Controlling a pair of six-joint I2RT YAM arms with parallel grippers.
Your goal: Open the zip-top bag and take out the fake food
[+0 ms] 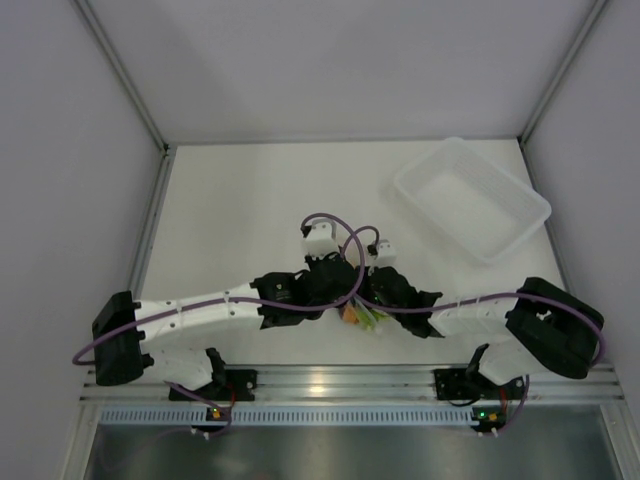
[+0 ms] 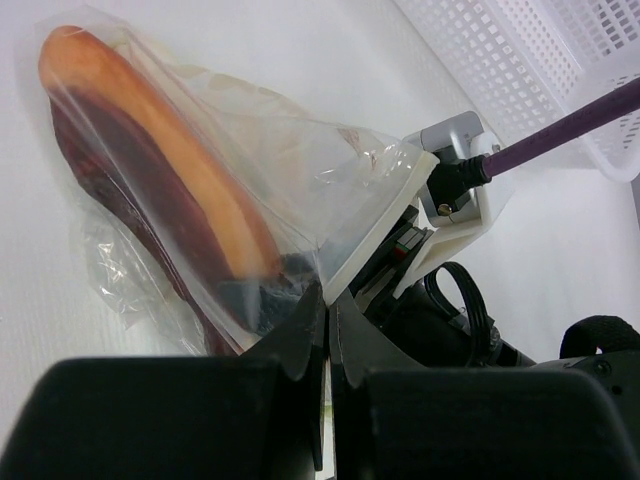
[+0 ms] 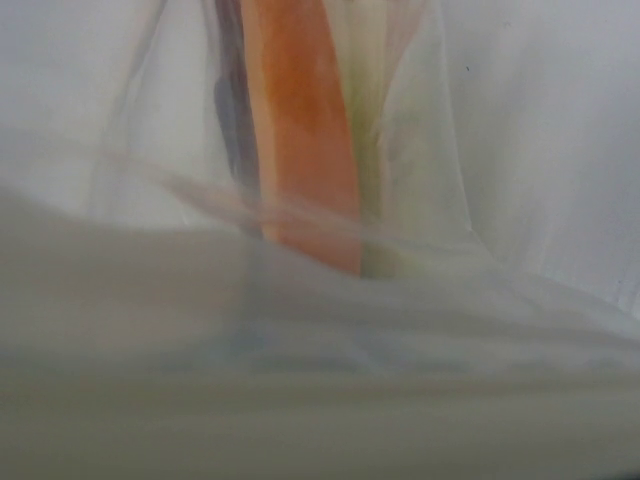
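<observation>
Pinches edge of small clear crinkly plastic zip-top bag (image 2: 300,160) in closed left gripper (image 2: 327,330), likely to part its mouth; cannot tell state of right gripper (image 1: 372,298); finds curved orange-and-dark-red toy wedge (image 2: 150,170) and pale green stalk (image 3: 372,120) inside bag

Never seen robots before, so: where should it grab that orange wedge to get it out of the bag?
The orange wedge is long and slim, its far tip snug in the zip-top bag. Likely best: pinch its near end across its width, coming lengthwise from where the left gripper's jaws hold the bag.
</observation>
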